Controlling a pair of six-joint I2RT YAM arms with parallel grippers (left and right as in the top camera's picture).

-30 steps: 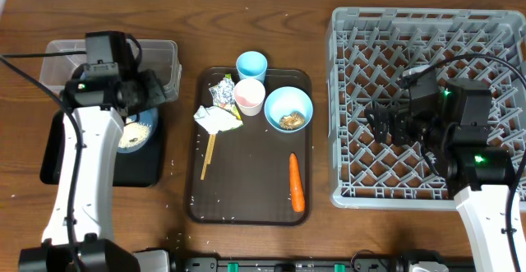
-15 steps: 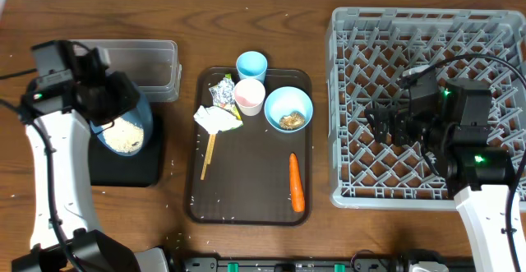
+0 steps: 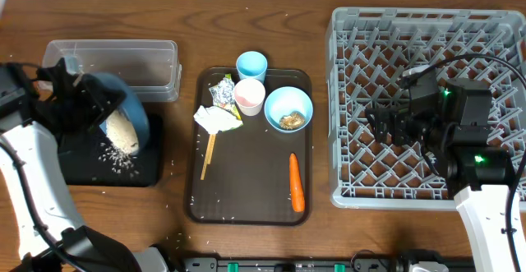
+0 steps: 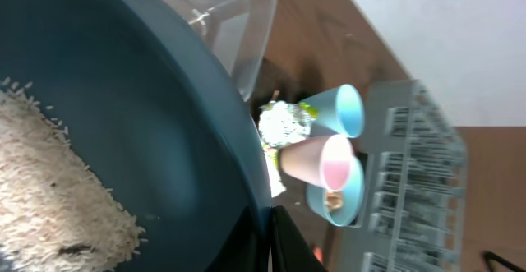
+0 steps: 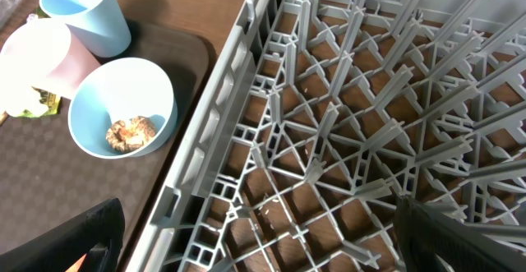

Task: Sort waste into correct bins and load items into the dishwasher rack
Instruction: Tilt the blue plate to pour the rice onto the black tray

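Tightly, left claw (image 4: 267, 241) on dark bowl (image 4: 123, 116)

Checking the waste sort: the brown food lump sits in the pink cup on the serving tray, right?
Not quite. The brown food lump lies in the light blue bowl, not the pink cup, on the serving tray; the right wrist view shows it.

Wooden table (image 3: 246, 25): tub (image 3: 152, 66), black tray (image 3: 82, 173), serving tray (image 3: 246, 182), rack (image 3: 386, 196).

The left arm (image 3: 33, 169) bends far left, wrist rolled, left fingers (image 4: 288, 247) pinched shut; right arm (image 3: 485, 210) low, right fingers (image 5: 82, 239) spread wide.
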